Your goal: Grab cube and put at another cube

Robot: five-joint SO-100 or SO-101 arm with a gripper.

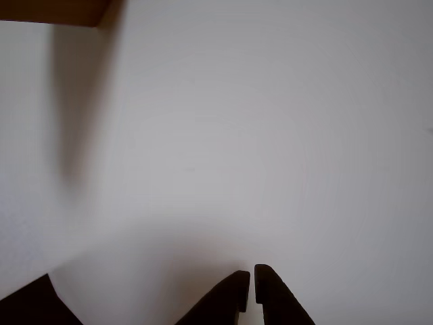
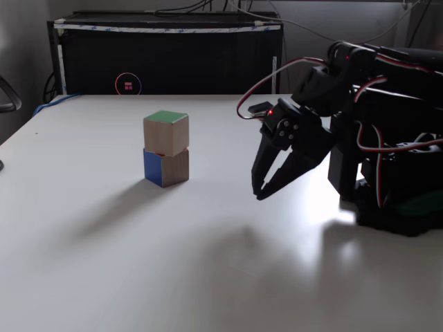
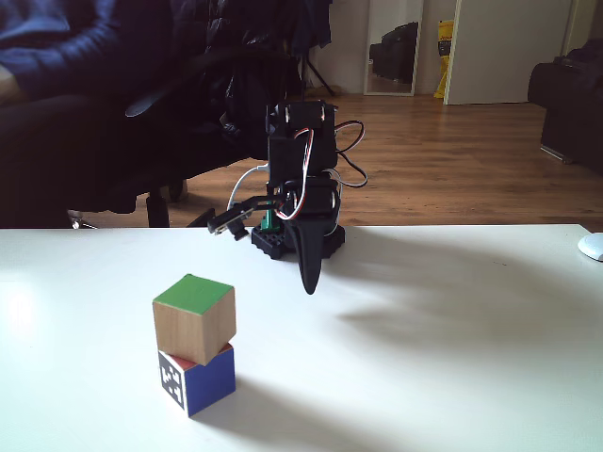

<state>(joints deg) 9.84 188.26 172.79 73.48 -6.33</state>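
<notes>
White tabletop (image 2: 104, 263) carries the scene. Right of centre in a fixed view, the gripper (image 2: 260, 194) hangs tips-down just above the table, its fingers nearly together and holding nothing. Well apart from it, left of centre, the cube (image 2: 166, 133) sits green face up, slightly skewed, on another cube (image 2: 166, 168)

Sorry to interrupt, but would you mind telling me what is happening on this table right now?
The green-topped cube sits stacked on another cube, turned slightly askew in a fixed view. The gripper holds nothing: it hangs apart from the stack, fingertips nearly together and pointing down at the white table. Judging by this, the stacking looks done.
</notes>
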